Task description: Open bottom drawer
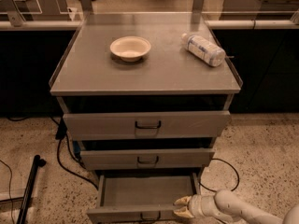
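The bottom drawer (119, 214) is the lowest, narrowest grey front of the cabinet and stands pulled out, showing its shallow grey tray (145, 190), which has nothing in it. Its small dark pull handle (150, 216) sits at the centre of the front, just above the frame's lower edge. My gripper (181, 207) reaches in from the lower right on a white arm. Its pale fingertips (183, 200) are at the right end of the drawer front, near the tray's front right corner.
The mid-sized drawer (147, 158) and the widest top drawer (147, 124) stand slightly out above. On the cabinet top are a white bowl (130, 48) and a plastic bottle (202, 49) lying on its side. Black cables (65, 160) and a dark pole (29, 190) lie on the speckled floor at left.
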`<state>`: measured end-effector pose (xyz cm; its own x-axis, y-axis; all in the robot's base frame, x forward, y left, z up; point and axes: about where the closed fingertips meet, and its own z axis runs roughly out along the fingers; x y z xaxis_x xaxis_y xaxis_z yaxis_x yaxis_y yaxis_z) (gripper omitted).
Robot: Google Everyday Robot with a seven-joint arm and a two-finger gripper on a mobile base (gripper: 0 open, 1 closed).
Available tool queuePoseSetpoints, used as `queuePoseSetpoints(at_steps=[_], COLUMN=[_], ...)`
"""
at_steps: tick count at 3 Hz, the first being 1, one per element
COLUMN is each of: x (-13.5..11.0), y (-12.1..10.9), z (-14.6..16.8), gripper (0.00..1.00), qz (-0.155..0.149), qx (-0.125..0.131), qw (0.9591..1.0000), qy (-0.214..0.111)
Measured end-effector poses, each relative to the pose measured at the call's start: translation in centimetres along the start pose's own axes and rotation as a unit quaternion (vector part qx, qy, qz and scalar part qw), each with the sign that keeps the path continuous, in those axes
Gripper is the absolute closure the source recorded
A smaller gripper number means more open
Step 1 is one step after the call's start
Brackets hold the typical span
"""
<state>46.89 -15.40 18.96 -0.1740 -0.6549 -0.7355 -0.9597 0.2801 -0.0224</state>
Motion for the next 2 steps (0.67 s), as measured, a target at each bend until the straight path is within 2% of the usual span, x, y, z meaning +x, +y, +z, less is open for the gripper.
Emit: queuePoseSetpoints(at_steps=[2], x=[0.00], y=[0.00], z=[0.01], gripper=[0.36], qz=[0.000], qx=[0.000], qw=[1.0000], qy=[0.000])
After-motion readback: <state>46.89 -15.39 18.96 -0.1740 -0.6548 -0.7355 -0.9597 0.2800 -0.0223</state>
